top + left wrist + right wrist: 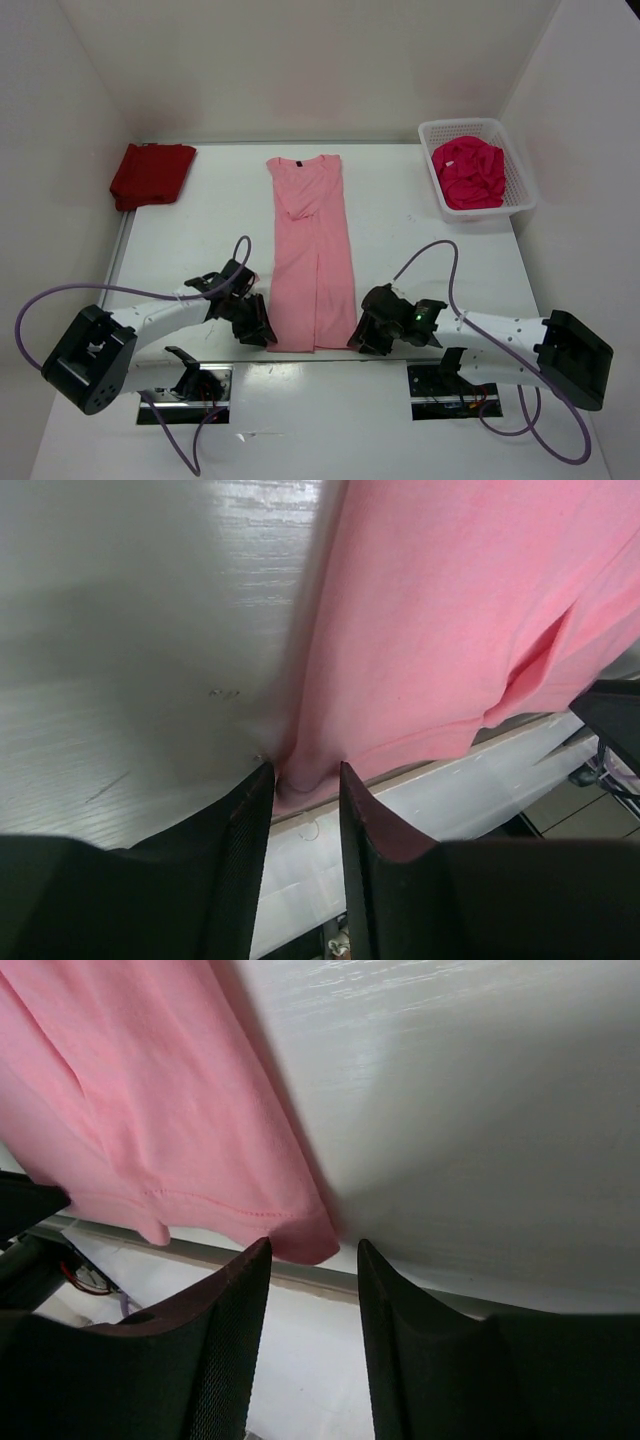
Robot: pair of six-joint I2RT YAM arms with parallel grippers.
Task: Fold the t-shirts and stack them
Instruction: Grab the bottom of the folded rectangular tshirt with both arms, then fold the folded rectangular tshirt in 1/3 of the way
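Observation:
The light pink t-shirt [310, 250] lies flat in the middle of the white table, folded into a long strip with its hem toward me. My left gripper [262, 328] sits at the hem's left corner. In the left wrist view its jaws [303, 770] stand open, and the bunched corner of the pink cloth [450, 610] rests between the tips. My right gripper [360, 335] sits at the hem's right corner, also open [313, 1245], with the pink hem [150, 1090] just ahead of its tips. A dark red shirt [152, 173] lies folded at the back left. A magenta shirt [467, 172] lies crumpled in the basket.
The white mesh basket [522, 192] stands at the back right against the wall. White walls close the table on the left, back and right. The pink hem lies right at the table's near edge [470, 755]. Purple cables loop beside both arms.

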